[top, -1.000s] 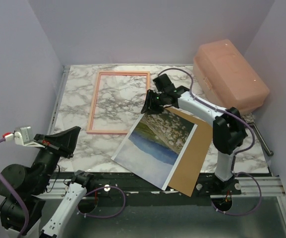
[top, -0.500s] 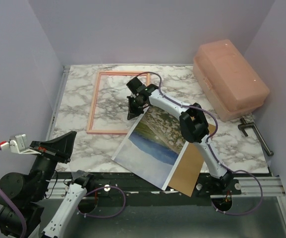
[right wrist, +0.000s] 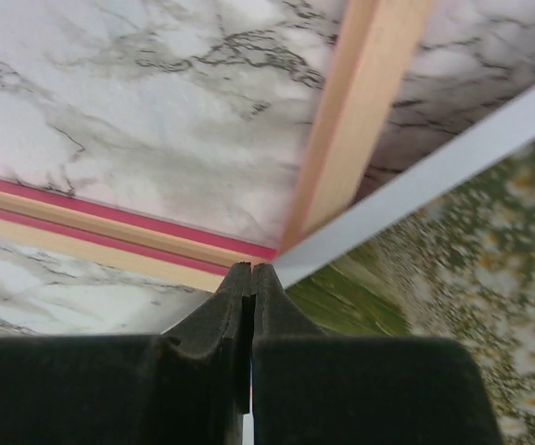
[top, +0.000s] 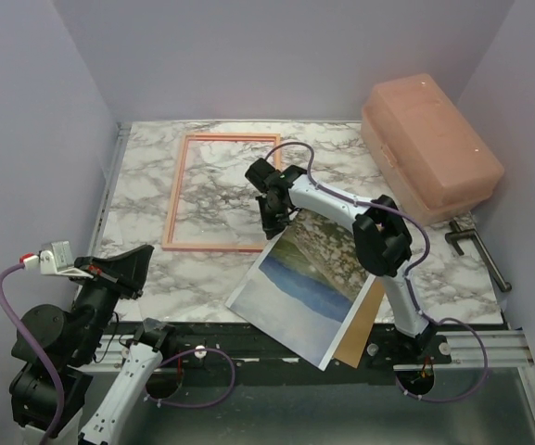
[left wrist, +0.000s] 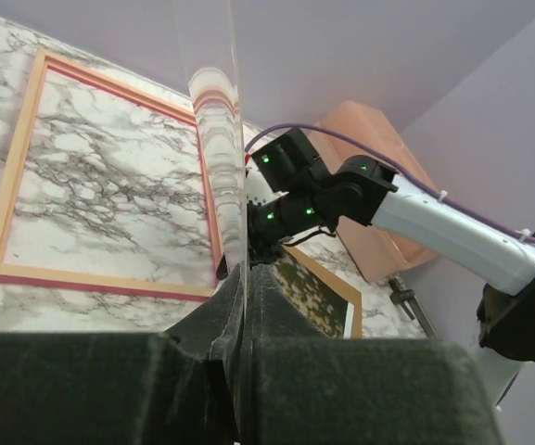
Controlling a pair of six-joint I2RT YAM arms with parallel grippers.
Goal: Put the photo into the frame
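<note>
At the frame's [top: 175, 195] near right corner: right gripper [top: 269, 221] pinched shut on the photo's [top: 309, 273] left edge. The photo lies face-up and is thin, limp paper (creases easily), so grip the edges and slide it flat. Left gripper [left wrist: 246, 278] clamps a clear sheet [left wrist: 219, 139].

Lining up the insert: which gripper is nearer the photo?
Right. The right gripper is at the photo's left side, jaws shut on its edge. The left gripper, gripping a clear sheet, hovers over the table's near-left corner, well apart from it.
</note>
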